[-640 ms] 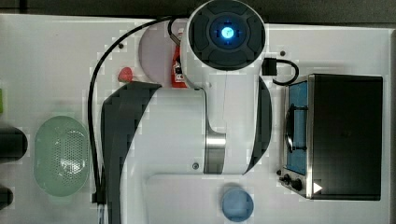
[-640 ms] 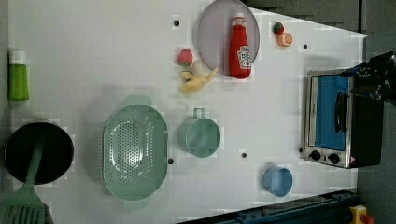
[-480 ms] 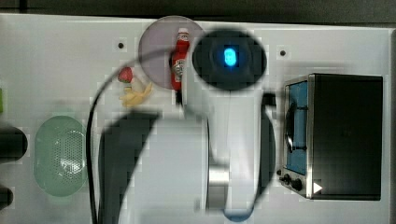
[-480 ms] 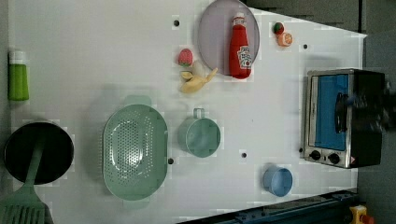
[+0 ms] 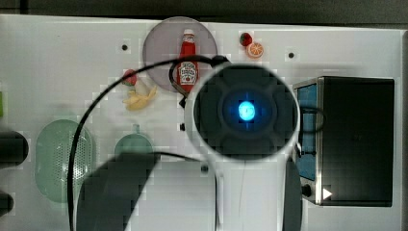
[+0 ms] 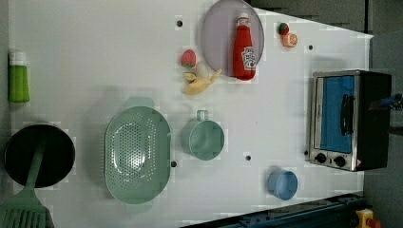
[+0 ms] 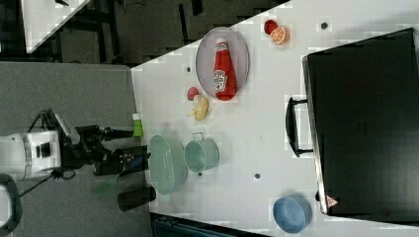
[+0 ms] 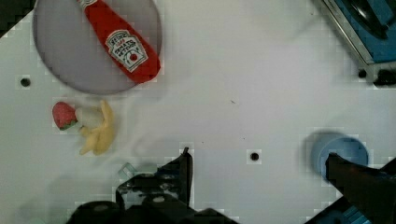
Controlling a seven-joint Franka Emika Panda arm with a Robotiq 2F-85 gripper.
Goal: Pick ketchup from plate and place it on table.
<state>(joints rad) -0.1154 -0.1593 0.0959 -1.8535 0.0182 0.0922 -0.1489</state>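
Since the earlier top view, the arm's round blue-lit end has shifted down and toward the top view's right, so the ketchup (image 5: 187, 60) and most of the plate (image 5: 161, 45) now lie uncovered. In the left view, the dark blur that hung over the toaster oven (image 6: 349, 119) has shrunk to its right edge, and nothing on the surface (image 6: 95, 57) has changed place. The ketchup lies on its side on the plate, white cap toward the far edge of the surface, label up; in the wrist view its red base reaches over the plate's rim. The hand (image 8: 259, 170) hangs well apart from the bottle, above bare surface, its two dark fingers (image 8: 180, 170) spread wide with nothing between them. Just off the plate, to the left view's left, sit a strawberry (image 6: 188, 58) and a banana (image 6: 199, 83), the two touching. A second strawberry (image 6: 283, 28) and an orange half (image 6: 290, 40) lie near the plate on the left view's right. Nearer the middle stand a green mug (image 6: 204, 138) and a green colander (image 6: 137, 154), with a small blue dish (image 6: 282, 184) close to the toaster oven.
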